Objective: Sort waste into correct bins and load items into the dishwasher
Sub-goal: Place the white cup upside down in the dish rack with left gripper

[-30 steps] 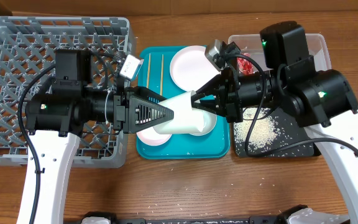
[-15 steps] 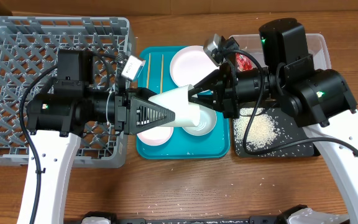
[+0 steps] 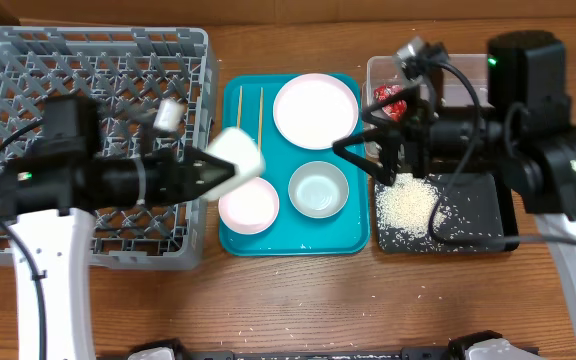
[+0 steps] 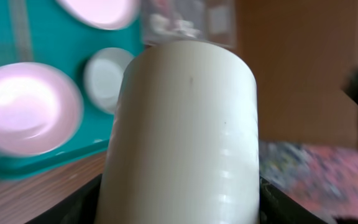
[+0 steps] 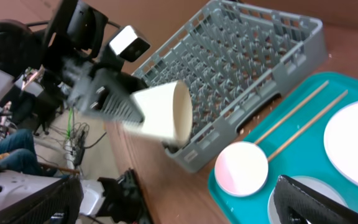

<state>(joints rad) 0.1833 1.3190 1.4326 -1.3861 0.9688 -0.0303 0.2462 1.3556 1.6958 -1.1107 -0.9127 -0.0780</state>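
My left gripper (image 3: 230, 166) is shut on the small white cup (image 3: 238, 152), held on its side above the gap between the grey dish rack (image 3: 88, 60) and the teal tray (image 3: 298, 240). In the left wrist view the cup (image 4: 185, 137) fills the space between the fingers (image 4: 79, 205). My right gripper (image 3: 360, 150) stands open and empty over the tray's right edge. On the tray lie the pink plate (image 3: 315, 110), grey-green bowl (image 3: 318, 190), small pink bowl (image 3: 248, 203) and two chopsticks (image 3: 240, 115). The right wrist view shows the cup (image 5: 163, 112) in front of the rack (image 5: 253, 56).
At the right, a clear tub (image 3: 458, 72) holds a red wrapper (image 3: 390, 98). Below it, a black tray (image 3: 468, 215) holds a heap of rice (image 3: 410, 205). Loose grains lie on the black tray around the heap.
The right gripper let go of the cup, opened wide and drew back to the right. The left arm pulled the cup leftward toward the rack.
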